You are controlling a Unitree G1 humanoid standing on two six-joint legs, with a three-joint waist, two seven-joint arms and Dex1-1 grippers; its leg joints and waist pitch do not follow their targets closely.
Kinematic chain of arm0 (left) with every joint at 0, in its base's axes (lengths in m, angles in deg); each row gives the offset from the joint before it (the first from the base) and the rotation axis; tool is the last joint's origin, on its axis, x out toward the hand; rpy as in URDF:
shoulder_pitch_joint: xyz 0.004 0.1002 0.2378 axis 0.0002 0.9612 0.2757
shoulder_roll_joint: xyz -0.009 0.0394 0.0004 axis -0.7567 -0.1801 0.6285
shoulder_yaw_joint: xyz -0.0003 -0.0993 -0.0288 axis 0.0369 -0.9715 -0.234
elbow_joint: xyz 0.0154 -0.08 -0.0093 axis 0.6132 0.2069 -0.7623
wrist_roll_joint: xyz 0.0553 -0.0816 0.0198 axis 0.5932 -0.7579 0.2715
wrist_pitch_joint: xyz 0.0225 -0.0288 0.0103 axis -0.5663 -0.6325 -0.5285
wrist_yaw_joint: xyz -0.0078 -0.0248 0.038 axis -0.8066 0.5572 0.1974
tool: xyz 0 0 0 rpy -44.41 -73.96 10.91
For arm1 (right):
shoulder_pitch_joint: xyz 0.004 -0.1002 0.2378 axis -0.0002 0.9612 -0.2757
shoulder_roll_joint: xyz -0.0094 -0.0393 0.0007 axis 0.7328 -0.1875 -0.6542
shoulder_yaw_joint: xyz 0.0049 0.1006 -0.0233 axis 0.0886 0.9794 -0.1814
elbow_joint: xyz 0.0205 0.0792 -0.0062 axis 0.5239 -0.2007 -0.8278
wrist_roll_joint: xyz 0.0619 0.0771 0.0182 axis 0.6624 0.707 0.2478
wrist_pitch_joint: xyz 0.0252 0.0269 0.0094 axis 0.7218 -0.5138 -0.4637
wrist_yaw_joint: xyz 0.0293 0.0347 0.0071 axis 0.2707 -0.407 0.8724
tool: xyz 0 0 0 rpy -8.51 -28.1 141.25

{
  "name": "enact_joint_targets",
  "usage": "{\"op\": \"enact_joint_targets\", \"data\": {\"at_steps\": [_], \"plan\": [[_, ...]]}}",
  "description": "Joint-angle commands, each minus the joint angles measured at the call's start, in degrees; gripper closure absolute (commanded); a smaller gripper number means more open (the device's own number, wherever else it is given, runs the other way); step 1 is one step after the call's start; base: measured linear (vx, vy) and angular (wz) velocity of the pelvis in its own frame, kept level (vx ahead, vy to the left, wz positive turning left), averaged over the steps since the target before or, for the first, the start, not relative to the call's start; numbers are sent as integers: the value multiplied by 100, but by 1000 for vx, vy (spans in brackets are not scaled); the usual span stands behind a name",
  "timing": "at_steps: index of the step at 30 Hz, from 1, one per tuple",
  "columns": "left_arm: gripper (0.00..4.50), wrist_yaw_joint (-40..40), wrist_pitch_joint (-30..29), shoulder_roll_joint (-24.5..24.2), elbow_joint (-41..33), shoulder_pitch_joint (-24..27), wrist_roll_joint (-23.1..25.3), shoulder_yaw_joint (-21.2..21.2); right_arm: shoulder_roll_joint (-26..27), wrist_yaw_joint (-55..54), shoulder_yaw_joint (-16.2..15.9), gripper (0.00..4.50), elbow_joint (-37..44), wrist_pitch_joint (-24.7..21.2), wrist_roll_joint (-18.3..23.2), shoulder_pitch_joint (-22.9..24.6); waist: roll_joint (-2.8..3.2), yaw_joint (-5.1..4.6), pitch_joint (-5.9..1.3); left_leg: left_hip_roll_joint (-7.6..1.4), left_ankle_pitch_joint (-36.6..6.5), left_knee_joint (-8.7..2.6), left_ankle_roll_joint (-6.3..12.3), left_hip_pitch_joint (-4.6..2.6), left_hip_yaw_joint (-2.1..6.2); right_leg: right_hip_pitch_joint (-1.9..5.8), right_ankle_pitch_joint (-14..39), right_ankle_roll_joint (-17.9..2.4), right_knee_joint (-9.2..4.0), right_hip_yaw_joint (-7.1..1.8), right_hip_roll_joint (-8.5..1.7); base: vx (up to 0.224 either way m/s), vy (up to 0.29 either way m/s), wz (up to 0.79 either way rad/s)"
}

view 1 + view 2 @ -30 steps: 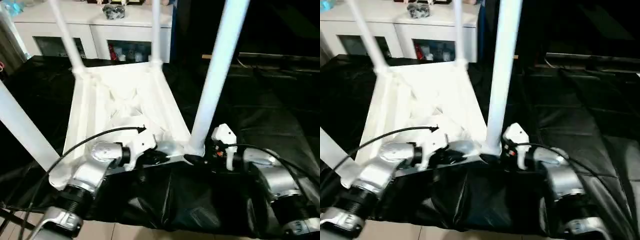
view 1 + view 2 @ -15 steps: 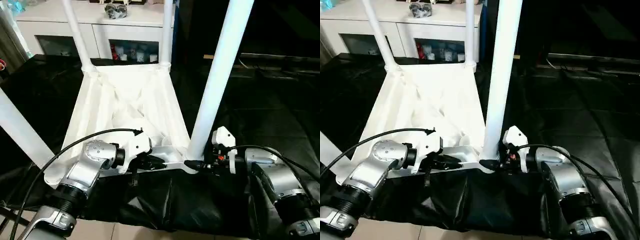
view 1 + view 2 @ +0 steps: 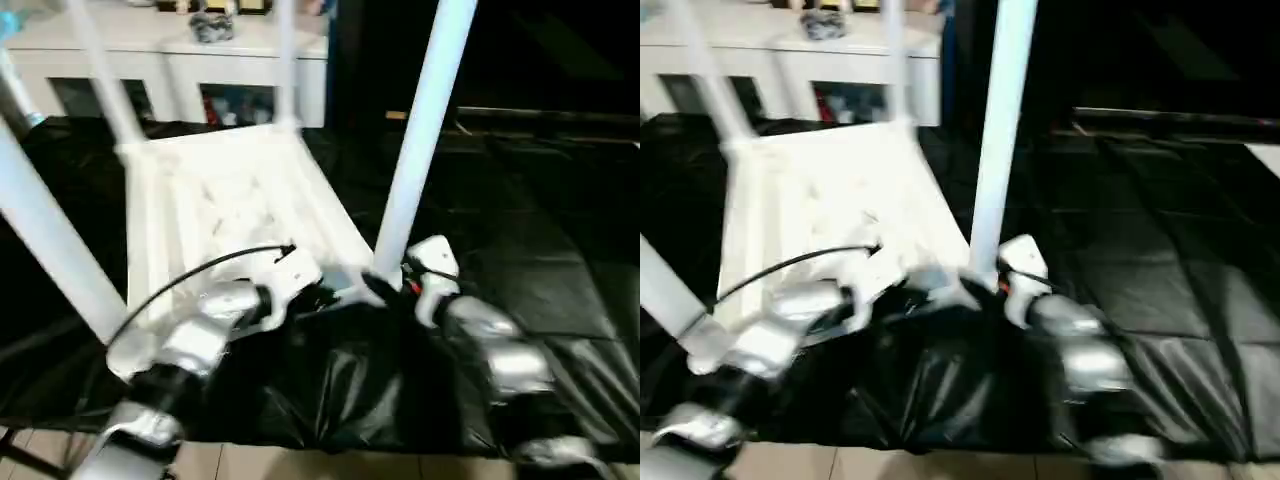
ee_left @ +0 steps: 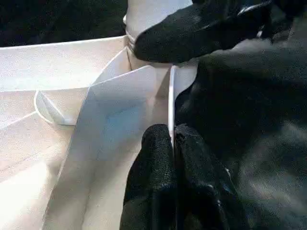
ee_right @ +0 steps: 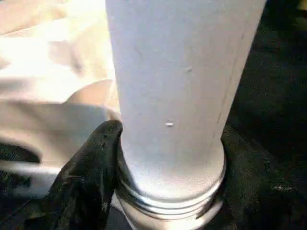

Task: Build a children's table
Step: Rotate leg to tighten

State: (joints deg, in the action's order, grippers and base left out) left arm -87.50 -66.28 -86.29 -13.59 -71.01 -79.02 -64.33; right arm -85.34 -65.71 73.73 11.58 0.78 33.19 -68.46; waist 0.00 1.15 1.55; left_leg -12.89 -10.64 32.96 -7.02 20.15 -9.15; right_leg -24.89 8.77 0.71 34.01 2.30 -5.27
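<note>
The children's table lies upside down, its white ribbed tabletop (image 3: 220, 200) on the black cloth with tube legs standing up from its corners. My left gripper (image 4: 172, 134) is shut on the thin rim (image 4: 171, 96) of the tabletop, close to the near right corner. My right gripper (image 3: 380, 288) is at that corner, around the base of the near right leg (image 3: 415, 150). One black finger (image 5: 91, 167) presses against the leg (image 5: 177, 86) just above its socket, and a finger (image 4: 192, 33) also curls across the leg's base in the left wrist view.
The near left leg (image 3: 50, 230) rises beside my left forearm, and two more legs (image 3: 285, 60) stand at the far corners. A white glass-door cabinet (image 3: 250, 70) stands behind the black-draped work table (image 3: 540, 220). The pale floor (image 3: 300, 465) shows below the table's front edge.
The camera has moved, so the whole picture has shifted and blurred. Both grippers stay at the tabletop's near right corner, left on the rim, right at the leg's base.
</note>
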Motion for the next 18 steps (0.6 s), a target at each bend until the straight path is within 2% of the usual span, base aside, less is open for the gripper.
{"op": "enact_joint_targets", "data": {"at_steps": [1, 3, 5, 7, 8, 9, 12, 14, 15, 18], "plan": [[450, 492, 2, 463, 15, -202, -115, 22, 515, 23, -506, 178, -256, 122, -126, -98, -53, 4, -281, 142, -1761, -390, 117, 88, -111, 311, 2583, -580, -527, -51, -66, 0, 0, 0], [450, 426, 70, 488, -6, -186, -106, 54, 583, 252, -558, 178, -251, 383, -110, -137, -44, 11, -288, 135, -1701, -383, 193, 87, -119, 320, 2249, -692, -499, -59, -52, 0, 0, 0], [450, 287, 118, 452, -62, -144, -126, 87, 551, 356, -570, 123, -192, 418, -97, -113, -42, 22, -303, 132, -1580, -374, 260, 97, -130, 343, 1909, -820, -463, -68, -56, 0, 0, 0], [450, 123, 181, 375, -122, -90, -149, 115, 478, 576, -559, 107, -127, 430, -23, -76, -33, 36, -310, 134, -1410, -361, 337, 100, -145, 365, 1555, -974, -432, -74, -53, 0, 0, 0], [450, 35, 223, 325, -149, -62, -164, 125, 423, 691, -543, 107, -98, 429, 20, -62, -33, 35, -311, 135, -1400, -360, 355, 103, -146, 372, 1517, -998, -426, -74, -54, 0, 0, 0], [450, -142, 307, 225, -207, -10, -198, 141, 302, 823, -507, 75, -68, 438, 67, -55, -31, 41, -309, 133, -1388, -362, 381, 107, -143, 388, 1499, -1028, -425, -70, -60, 0, 0, 0], [450, -438, 389, 63, -327, 73, -280, 162, 80, 1049, -449, 61, -51, 482, 125, -83, -17, 34, -300, 121, -1455, -368, 400, 103, -142, 390, 1583, -1064, -427, -66, -66, 0, 0, 0], [450, -680, 408, -73, -414, 130, -351, 163, -160, 1331, -410, 43, -52, 517, 177, -122, -6, 31, -295, 115, -1517, -369, 395, 88, -145, 376, 1646, -1083, -435, -69, -66, 0, 0, 0], [450, -868, 434, -173, -470, 167, -401, 167, -347, 1565, -405, 20, -46, 553, 204, -147, -1, 42, -295, 102, -1549, -375, 400, 80, -141, 373, 1672, -1103, -435, -66, -67, 0, 0, 0], [450, -1087, 466, -306, -501, 190, -431, 181, -630, 1907, -459, 4, -47, 536, 165, -181, 13, 87, -297, 88, -1554, -370, 389, 47, -149, 363, 1526, -1179, -424, -74, -55, 0, 0, 0]]}}
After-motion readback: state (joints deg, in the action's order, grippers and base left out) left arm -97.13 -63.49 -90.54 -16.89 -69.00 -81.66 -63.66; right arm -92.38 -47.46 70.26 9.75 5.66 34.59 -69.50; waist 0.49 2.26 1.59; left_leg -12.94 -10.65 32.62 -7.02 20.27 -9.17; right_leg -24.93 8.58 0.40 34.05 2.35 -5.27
